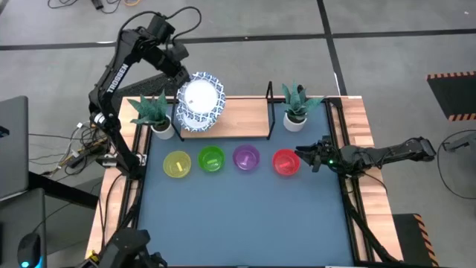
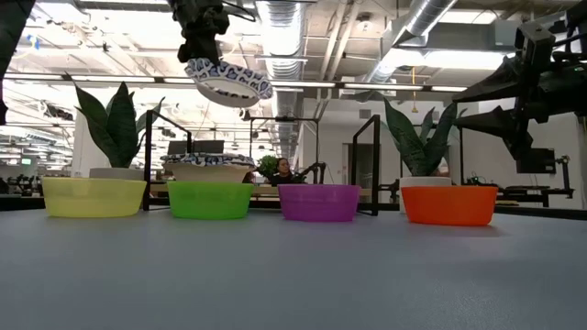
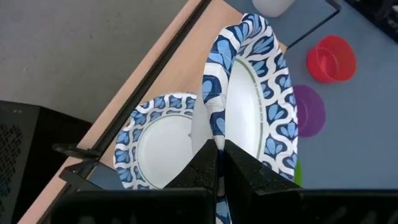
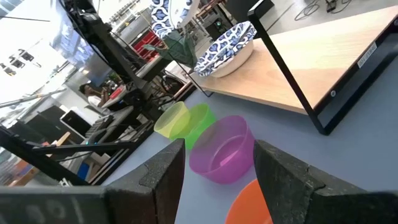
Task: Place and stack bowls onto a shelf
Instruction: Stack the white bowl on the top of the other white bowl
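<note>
My left gripper [image 1: 182, 74] is shut on a white bowl with a blue-patterned rim [image 1: 199, 95], held in the air over the left end of the light-wood shelf [image 1: 242, 112]. Another patterned bowl [image 3: 158, 146] rests on the shelf board right below it. Yellow [image 1: 177, 164], green [image 1: 211, 159], purple [image 1: 246, 158] and red [image 1: 285, 162] plastic bowls stand in a row on the blue table in front of the shelf. My right gripper [image 1: 306, 158] is open, well above the table just right of the red bowl [image 4: 249, 202], which shows between its fingers. My left gripper [image 3: 219, 154] pinches the patterned bowl by its rim [image 3: 214, 127], one finger on the inside of the bowl and one on the outside. The fingers come from above and from the table's far left. The bowl hangs tilted [image 2: 229, 82], lifted clear above the bowl on the shelf.
Two white plant pots with green leaves stand at the shelf's ends [image 1: 159, 128] [image 1: 296, 116]. The shelf's black frame posts [image 1: 270, 112] rise at its sides. The board to the right of the resting bowl is bare, as is the blue table [image 1: 245, 216] nearer than the row.
</note>
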